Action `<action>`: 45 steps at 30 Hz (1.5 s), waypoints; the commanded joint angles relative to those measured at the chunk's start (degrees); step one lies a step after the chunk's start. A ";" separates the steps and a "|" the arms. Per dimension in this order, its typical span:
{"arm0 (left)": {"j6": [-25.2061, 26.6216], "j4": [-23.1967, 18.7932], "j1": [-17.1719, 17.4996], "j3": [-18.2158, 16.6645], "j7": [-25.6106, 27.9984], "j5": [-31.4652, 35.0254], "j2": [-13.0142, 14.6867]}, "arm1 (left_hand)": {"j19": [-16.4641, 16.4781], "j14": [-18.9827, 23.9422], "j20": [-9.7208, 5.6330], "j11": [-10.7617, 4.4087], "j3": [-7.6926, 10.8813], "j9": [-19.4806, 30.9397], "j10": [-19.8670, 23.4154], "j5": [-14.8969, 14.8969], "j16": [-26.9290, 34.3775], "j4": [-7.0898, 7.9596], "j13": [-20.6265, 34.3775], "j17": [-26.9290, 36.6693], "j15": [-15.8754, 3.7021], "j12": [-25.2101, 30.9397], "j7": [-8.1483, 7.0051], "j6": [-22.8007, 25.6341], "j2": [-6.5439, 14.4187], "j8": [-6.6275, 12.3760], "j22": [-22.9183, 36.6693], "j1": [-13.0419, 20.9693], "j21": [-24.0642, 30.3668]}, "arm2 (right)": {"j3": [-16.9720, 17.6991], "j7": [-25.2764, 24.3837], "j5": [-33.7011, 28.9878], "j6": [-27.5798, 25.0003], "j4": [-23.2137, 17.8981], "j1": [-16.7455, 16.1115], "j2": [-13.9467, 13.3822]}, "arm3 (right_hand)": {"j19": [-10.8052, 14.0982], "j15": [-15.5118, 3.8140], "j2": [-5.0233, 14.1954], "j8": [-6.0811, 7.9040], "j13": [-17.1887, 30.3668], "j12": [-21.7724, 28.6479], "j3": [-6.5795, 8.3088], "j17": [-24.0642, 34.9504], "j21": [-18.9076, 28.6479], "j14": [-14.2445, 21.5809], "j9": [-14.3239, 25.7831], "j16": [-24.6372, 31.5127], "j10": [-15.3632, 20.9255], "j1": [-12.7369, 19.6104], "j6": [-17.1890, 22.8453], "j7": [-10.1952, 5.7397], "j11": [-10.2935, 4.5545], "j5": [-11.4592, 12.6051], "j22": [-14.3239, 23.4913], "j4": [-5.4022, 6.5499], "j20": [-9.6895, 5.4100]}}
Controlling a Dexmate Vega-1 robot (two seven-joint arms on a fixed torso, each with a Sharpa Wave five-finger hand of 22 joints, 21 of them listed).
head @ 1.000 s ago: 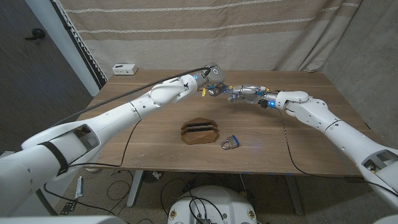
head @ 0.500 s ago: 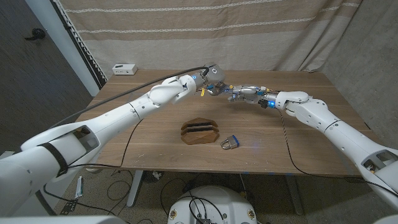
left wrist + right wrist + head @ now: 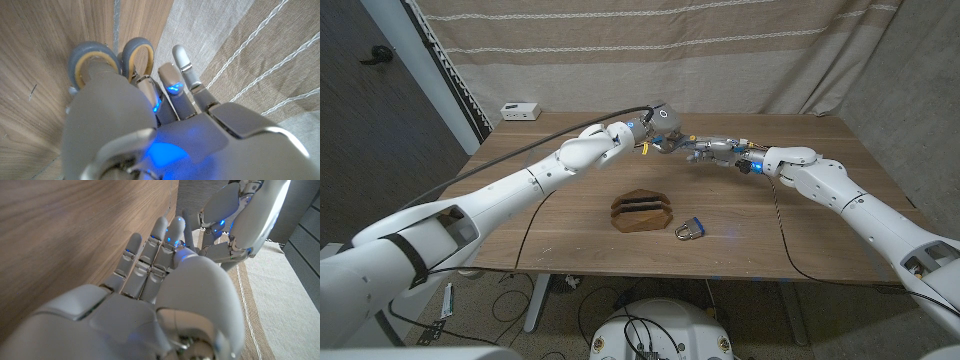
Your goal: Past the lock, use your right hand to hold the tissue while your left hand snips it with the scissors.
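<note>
Left hand (image 3: 663, 140) gripping scissors (image 3: 112, 60) by grey loops, blade direction hidden, right hand (image 3: 712, 150) fingers straight, grasp unclear, lock (image 3: 689, 230) nearer.

The table (image 3: 570, 230) is finished in mid-brown wood with a darker straight grain. The arms are shelled in glossy white, with black bands near the shoulders. The left hand (image 3: 663, 135) and right hand (image 3: 712, 150) are coloured silver-grey, and blue lights are seen along their fingers (image 3: 150, 255). The scissors (image 3: 107, 60) are fitted with grey handle loops lined in mustard yellow. At 6 o'clock from the hands, a dark-brown wooden block (image 3: 642, 211) is seen; at its 3 o'clock, a lock (image 3: 689, 229) is shown in silver with a blue body. The curtain (image 3: 720, 50) is coloured beige-grey, crossed by pale stripes. A small white box (image 3: 520, 111) is placed at the table's 10 o'clock corner.
</note>
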 commanded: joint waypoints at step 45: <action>3.71 -4.03 4.83 -3.44 -0.69 -0.75 2.90 | -0.34 0.75 -8.85 0.01 0.92 -0.36 0.70 -2.38 -0.68 0.16 0.47 0.08 0.01 -1.06 0.27 -0.45 4.46 12.15 -0.24 4.11 0.86 | 0.68 4.21 1.88 2.63 5.89 1.11 2.79 | 0.78 -2.03 -10.53 0.20 -5.30 -3.38 -19.54 -1.00 -4.87 -6.09 -5.71 -1.93 -2.65 -29.76 -4.59 2.73 3.79 2.88 -0.47 7.71 -1.40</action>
